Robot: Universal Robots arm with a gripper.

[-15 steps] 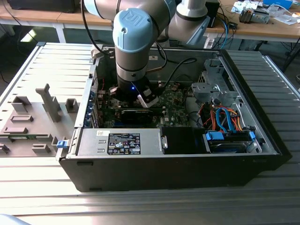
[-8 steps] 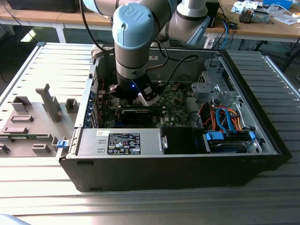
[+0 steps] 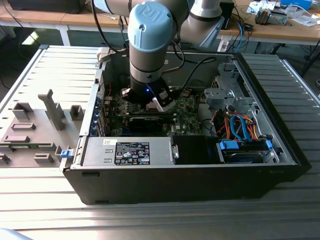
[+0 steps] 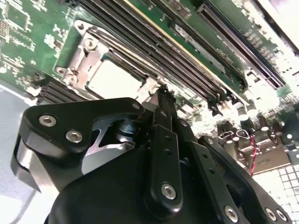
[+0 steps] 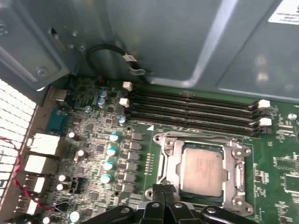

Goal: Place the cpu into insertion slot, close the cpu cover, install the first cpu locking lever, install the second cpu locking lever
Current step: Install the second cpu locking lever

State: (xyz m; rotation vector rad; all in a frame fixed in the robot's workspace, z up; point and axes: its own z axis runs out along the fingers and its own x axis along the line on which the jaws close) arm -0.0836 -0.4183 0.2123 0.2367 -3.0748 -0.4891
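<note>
We see the arm plunging straight down into the open computer case (image 3: 280, 150) on the slatted bench (image 3: 45, 210). Its claw (image 5: 163, 190) is pinched narrow, holding nothing, tips at the socket frame's edge. In the first wrist view the cpu (image 5: 209, 169) sits in the insertion slot (image 5: 203, 194), the cpu cover (image 5: 171, 161) closed around it, memory slots (image 5: 191, 109) just beside. The second wrist view adds the claw's linkage.

In the exterior view, the arm's grey-and-blue wrist joint (image 3: 150, 45) hides the socket area of the green motherboard (image 3: 187, 112). In both wrist views, the black end effector (image 5: 163, 205) (image 4: 163, 140) is cut off by the picture edge. In the second wrist view, glare washes out the silvery-grey square cpu (image 4: 114, 80).
</note>
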